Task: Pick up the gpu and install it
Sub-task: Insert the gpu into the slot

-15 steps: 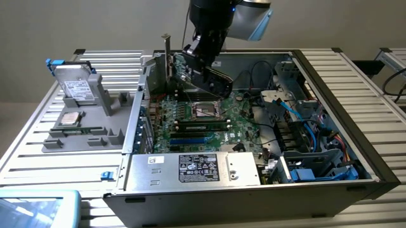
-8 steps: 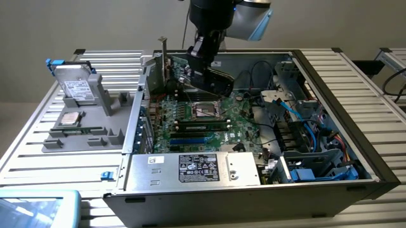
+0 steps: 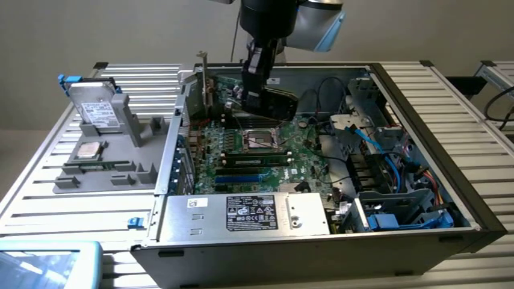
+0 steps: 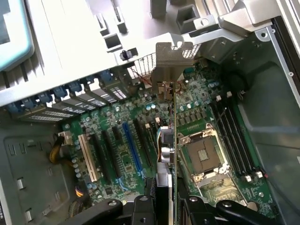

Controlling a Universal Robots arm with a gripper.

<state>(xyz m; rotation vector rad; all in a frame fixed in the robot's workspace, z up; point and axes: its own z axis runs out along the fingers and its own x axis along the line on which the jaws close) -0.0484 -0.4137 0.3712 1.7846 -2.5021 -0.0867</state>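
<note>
thin gpu (image 4: 165, 150) edgewise over motherboard (image 4: 93, 126)

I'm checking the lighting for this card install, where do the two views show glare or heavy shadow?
Exterior view: even light, no hard glare; the card held by the gripper reads as a dark patch. Wrist view: the pale table is washed out bright, while the computer case beside the board lies in shade.

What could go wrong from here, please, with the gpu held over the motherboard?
1. The gpu, clamped edge-on in the gripper, hangs right beside the open CPU socket. A sideways drift could knock the socket's contacts.
2. Its bracket is close to the case's rear wall and may catch there, tilting the card so it does not seat squarely.
</note>
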